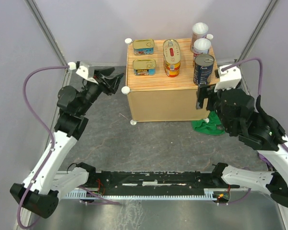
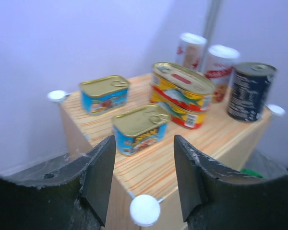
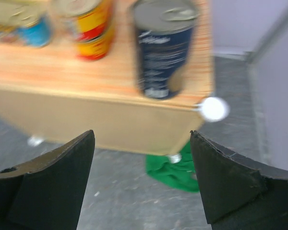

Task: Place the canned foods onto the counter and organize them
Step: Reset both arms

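The cans [image 1: 172, 50] all stand on top of the bench [image 1: 158, 103], a light-wood cube with white knobs at its corners, and no can shows on the floor around it. They are grouped by shape, which looks like a deliberate order. On the left, one flat rectangular tin [image 1: 144, 46] sits behind another [image 1: 144, 67]. In the middle are two oval tins in a stack [image 1: 172, 69]. Down the right side runs a row of two white-lidded cans [image 1: 201, 47] with the dark blue can [image 1: 204, 68] in front. That blue can stands close to the right front edge, so any tidying push there would call for care. The left fingers [image 2: 98, 175] hover just off the bench's left front corner. They are parted and grasp nothing, and the corner knob [image 2: 144, 209] shows in the gap between them. The right fingers [image 3: 62, 177] are spread wide and also empty. They sit low in front of the right front corner, facing the blue can, near the knob [image 3: 214, 109] there. With both pairs released and every can on the plank top, the sorting looks close to done. A green cloth [image 1: 206, 127] lies on the floor by the bench's right front foot and is no part of the job.
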Controlling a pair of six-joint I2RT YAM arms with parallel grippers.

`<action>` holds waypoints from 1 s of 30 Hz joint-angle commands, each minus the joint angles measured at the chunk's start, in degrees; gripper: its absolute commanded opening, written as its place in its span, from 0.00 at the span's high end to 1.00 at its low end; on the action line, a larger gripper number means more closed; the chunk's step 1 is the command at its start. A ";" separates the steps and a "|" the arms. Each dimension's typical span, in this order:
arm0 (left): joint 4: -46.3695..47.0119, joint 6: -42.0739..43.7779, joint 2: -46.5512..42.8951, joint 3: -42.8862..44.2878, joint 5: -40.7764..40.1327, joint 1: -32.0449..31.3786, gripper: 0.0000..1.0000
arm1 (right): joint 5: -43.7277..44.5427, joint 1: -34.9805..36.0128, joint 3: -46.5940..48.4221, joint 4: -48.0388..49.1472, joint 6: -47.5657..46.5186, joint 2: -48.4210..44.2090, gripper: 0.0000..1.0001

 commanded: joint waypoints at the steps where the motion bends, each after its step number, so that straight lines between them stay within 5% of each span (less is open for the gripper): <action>1: -5.71 -1.55 -3.42 -0.12 -21.35 0.15 0.38 | 20.98 -6.66 3.29 4.18 -4.58 3.49 0.12; 9: -6.17 0.61 -4.03 -3.26 -36.24 1.56 0.26 | -0.06 -40.91 4.63 1.90 2.28 8.95 0.12; 20: 4.12 -4.70 -1.58 -14.34 -41.46 7.93 0.16 | 0.63 -55.88 -4.34 6.16 8.96 12.38 0.08; 30: 14.07 -5.65 -1.50 -27.81 -40.02 9.04 0.08 | 4.22 -57.76 -20.70 12.84 8.49 6.74 0.01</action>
